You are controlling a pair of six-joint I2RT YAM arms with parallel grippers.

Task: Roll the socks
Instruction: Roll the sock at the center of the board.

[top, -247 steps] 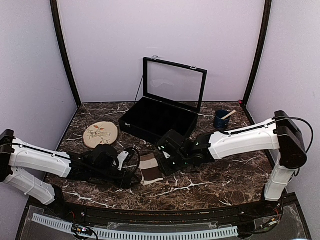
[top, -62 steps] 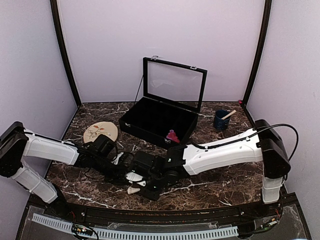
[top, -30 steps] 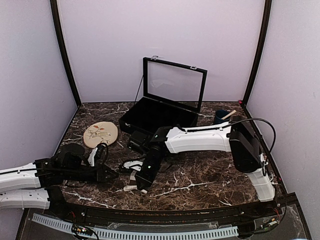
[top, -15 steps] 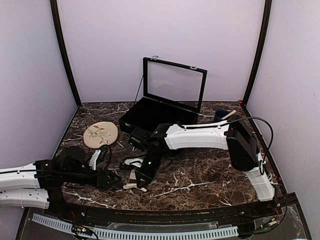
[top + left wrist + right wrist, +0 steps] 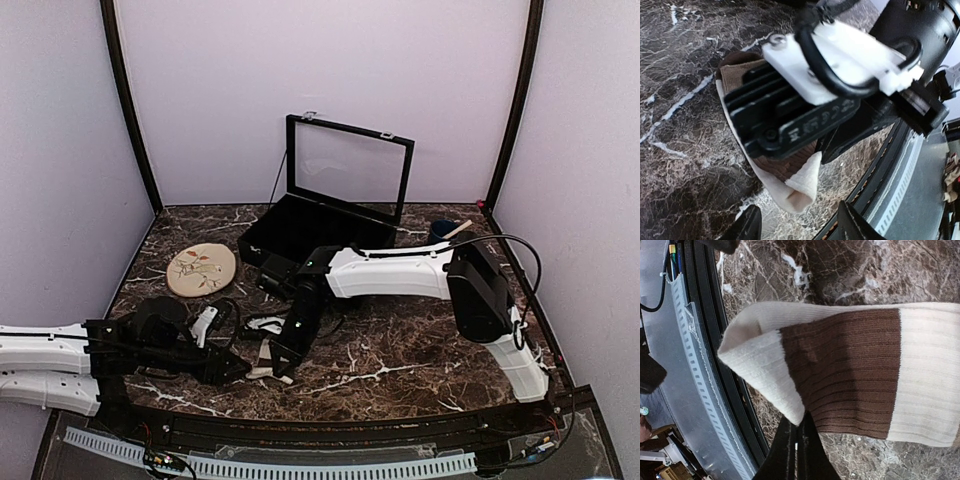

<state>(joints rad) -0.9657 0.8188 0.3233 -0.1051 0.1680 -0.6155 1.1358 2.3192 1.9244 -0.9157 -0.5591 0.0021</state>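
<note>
Our worry is the cream sock (image 5: 263, 362). It lies unrolled on the table (image 5: 420, 340) in front of the black case (image 5: 255, 243), close to the near edge, so a careless drag could slide it off. A roll started from its loosely folded end could also come out crooked and spring apart. The right gripper (image 5: 796, 437) is clenched with its tips at the sock's edge. We cannot tell whether fabric is pinched, and if not, a pull would leave it behind. The left gripper (image 5: 799, 227), also in front of the case, stands released and empty. The 2 claws are close enough to collide. The right arm hides part of the case's front, and we see only 1 sock. A leaf-patterned plate (image 5: 201, 268) sits left of the case and a blue cup (image 5: 441, 240) right of it.
</note>
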